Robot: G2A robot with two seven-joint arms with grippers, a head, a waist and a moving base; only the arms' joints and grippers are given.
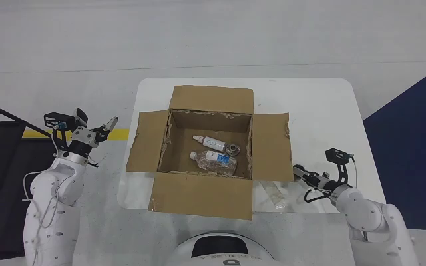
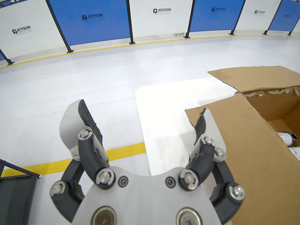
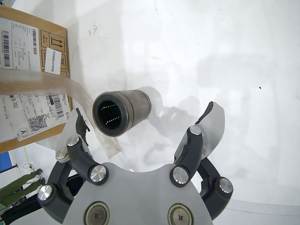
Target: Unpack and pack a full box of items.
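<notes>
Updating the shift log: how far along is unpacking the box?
Done: the box has its flaps open, and a metal cylinder is out on the table beside it. In hand: nothing; the right gripper is open at the cylinder, and the left gripper is open past the table's edge. Left: two bottles lie in the box, then repacking.
</notes>
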